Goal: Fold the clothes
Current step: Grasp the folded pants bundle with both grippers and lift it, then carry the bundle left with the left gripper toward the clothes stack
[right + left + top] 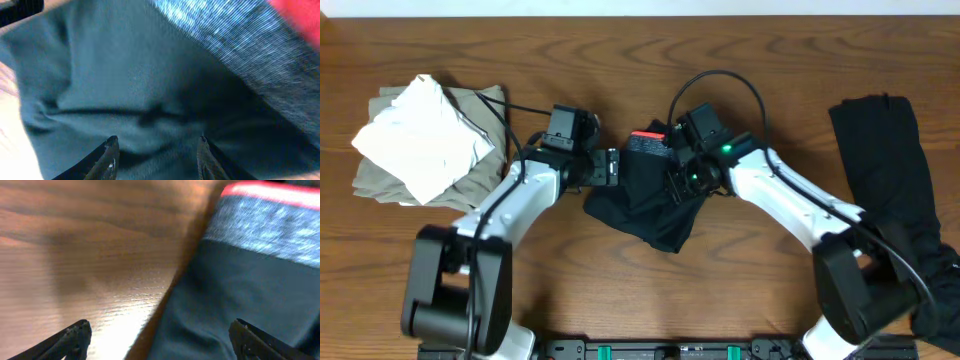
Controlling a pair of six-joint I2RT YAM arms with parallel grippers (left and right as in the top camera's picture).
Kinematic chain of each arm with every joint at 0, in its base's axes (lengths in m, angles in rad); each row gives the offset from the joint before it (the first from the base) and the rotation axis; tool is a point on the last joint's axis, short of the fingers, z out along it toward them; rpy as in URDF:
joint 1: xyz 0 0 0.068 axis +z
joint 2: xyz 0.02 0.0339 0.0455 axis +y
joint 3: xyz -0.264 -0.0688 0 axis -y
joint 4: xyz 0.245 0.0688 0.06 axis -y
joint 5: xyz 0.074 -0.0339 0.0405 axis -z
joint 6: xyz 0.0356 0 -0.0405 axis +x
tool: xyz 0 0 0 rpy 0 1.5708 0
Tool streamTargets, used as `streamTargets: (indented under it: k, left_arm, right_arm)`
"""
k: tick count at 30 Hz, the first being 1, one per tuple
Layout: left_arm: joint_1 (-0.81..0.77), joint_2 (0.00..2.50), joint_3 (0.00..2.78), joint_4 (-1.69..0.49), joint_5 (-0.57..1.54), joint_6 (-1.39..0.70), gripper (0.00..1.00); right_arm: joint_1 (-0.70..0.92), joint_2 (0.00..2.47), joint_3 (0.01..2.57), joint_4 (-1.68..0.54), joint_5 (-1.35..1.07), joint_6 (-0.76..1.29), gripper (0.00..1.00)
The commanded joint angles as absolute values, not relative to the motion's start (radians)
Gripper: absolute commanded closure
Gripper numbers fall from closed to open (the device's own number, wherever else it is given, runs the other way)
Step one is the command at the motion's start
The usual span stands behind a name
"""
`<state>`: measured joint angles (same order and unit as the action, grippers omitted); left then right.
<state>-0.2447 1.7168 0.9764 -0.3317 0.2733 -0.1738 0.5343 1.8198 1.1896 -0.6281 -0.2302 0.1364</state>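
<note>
right claw (pixel 157 150) fingers spread, nothing pinched, low over black pants (pixel 650 205) | left claw (pixel 160 332) spread wide at pants' left edge, holding nothing | pants crumpled mid-worktop (pixel 620 40), red waistband (pixel 648 135) on far side | second black garment (pixel 880 150) near right edge | beige and white pile (pixel 420 140) far left

Partly hidden under the right gripper (pixel 677 183), middle of the overhead view: black pants (pixel 655 210). Cut off by the right edge: another black garment (pixel 895 170). Blurry at the left wrist view's top right: red waistband (pixel 280 192).
</note>
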Motion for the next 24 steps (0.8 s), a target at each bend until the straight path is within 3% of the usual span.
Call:
streamTargets:
  k: [1,9,15,24]
  left_arm:
    - [-0.231,1.772,0.982,-0.326,0.446,-0.079,0.09]
    - [-0.231,1.854,0.982,-0.323,0.5,-0.045,0.05]
    - [-0.231,1.893,0.977,-0.326,0.652,-0.046,0.05]
    - [-0.231,1.895,0.97,-0.35,0.651,-0.046,0.05]
  right_arm:
    - [0.537,1.871,1.187,-0.628,-0.213,0.126,0.51]
    - [0.535,1.985,1.187,-0.588,-0.13,0.125,0.5]
    - [0.527,2.044,1.187,-0.555,-0.035,0.125,0.49]
    - [0.475,2.05,1.187,-0.523,-0.001,0.127,0.47]
